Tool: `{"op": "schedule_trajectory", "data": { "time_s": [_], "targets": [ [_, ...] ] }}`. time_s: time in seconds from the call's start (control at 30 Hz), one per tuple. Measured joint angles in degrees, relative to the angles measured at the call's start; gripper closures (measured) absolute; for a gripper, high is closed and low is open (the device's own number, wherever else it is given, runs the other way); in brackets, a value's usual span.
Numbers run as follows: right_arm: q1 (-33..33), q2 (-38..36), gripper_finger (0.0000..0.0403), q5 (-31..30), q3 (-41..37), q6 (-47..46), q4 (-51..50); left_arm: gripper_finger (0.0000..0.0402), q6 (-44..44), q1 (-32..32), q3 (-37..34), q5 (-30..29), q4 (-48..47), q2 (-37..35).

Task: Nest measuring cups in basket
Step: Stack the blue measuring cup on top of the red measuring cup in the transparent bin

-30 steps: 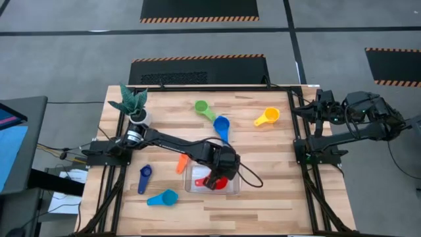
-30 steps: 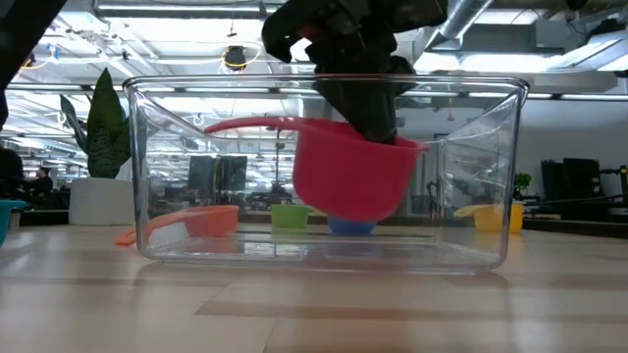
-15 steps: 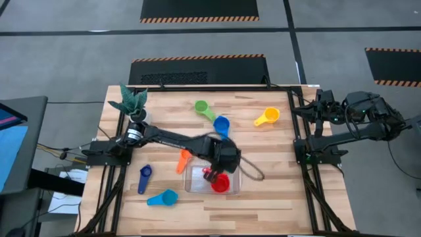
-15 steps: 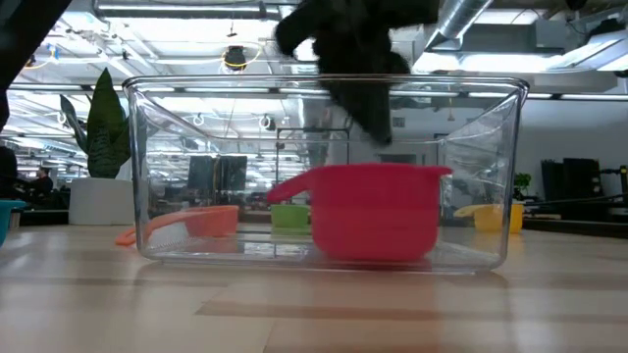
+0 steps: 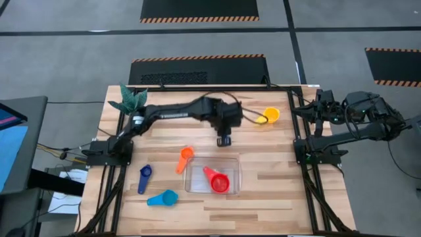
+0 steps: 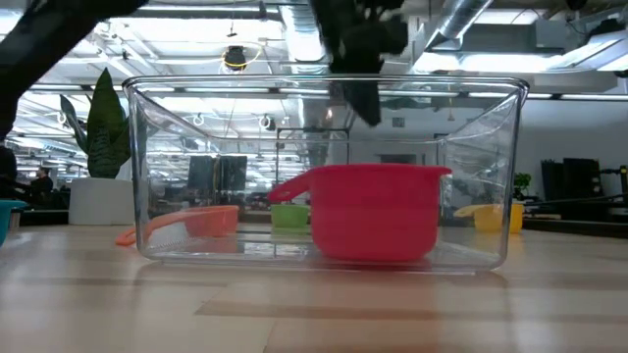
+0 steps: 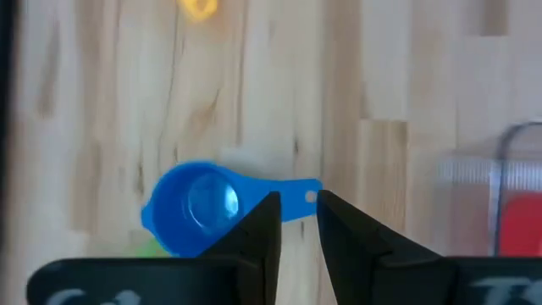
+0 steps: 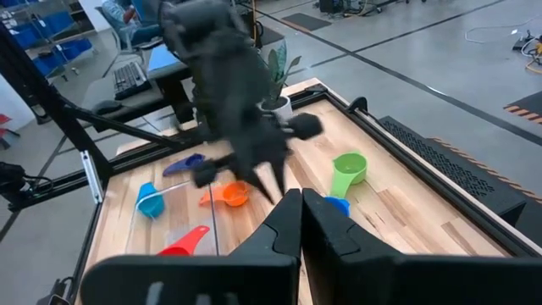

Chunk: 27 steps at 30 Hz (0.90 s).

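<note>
One red plastic measuring cup (image 5: 219, 182) sits upright inside the clear plastic rectangular basket (image 5: 196, 184), its flat handle pointing to the basket's far left corner; basket and cup lie on the near side of the left tool (image 5: 223, 139), a short way from it. That tool hangs over the middle of the wooden tabletop (image 5: 276, 191) with its two dark fingers (image 7: 258, 229) slightly parted and nothing between them. In the left wrist view the round blue plastic measuring cup (image 7: 201, 206) lies right under the fingertips, its handle end level with the gap between them. The small orange plastic cup (image 5: 184, 158) rests just off the basket's far left corner, on the tool's near left. The yellow cup (image 5: 269, 116) lies on the tool's far right, beyond the arm's wrist. The navy scoop (image 5: 144, 178) and the light blue cup (image 5: 164, 197) lie well apart from the tool, toward the near left edge. The green cup (image 8: 348, 170) shows beside the blue one in the right wrist view. The right tool (image 8: 301, 222) waits off the tabletop's right edge, fingers pressed together and empty.
</note>
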<state>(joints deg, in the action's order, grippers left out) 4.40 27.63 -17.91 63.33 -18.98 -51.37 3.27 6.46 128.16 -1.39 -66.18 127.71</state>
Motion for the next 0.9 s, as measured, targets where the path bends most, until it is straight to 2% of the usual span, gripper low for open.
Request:
{"op": "schedule_trajectory", "data": {
  "time_s": [0.2, 0.3, 0.5, 0.73, 0.9],
  "targets": [
    [-0.02, 0.0, 0.0377, -0.02, 0.0, 0.15, -0.42, 0.0335, -2.01, 4.3, 0.02, 2.11, -3.36, 3.18],
    [-0.01, -0.01, 0.0377, -0.04, 0.0, 0.16, -0.95, 0.0335, -8.98, 5.03, 0.02, 3.73, -0.66, 4.96],
    [-0.01, -0.01, 0.0377, -0.07, 0.0, 2.83, -0.84, 0.0335, -14.44, 5.1, 0.07, 6.25, 6.24, 8.04],
    [-0.02, -0.01, 0.0377, -0.07, 0.02, 3.2, -1.05, 0.0335, -21.0, 5.26, 0.02, 0.89, 6.76, 9.32],
    [-0.02, -0.01, 0.0377, -0.07, 0.02, 4.5, -1.11, 0.0335, -24.19, 5.81, 0.04, -0.9, 9.52, 9.28]
  ]
}}
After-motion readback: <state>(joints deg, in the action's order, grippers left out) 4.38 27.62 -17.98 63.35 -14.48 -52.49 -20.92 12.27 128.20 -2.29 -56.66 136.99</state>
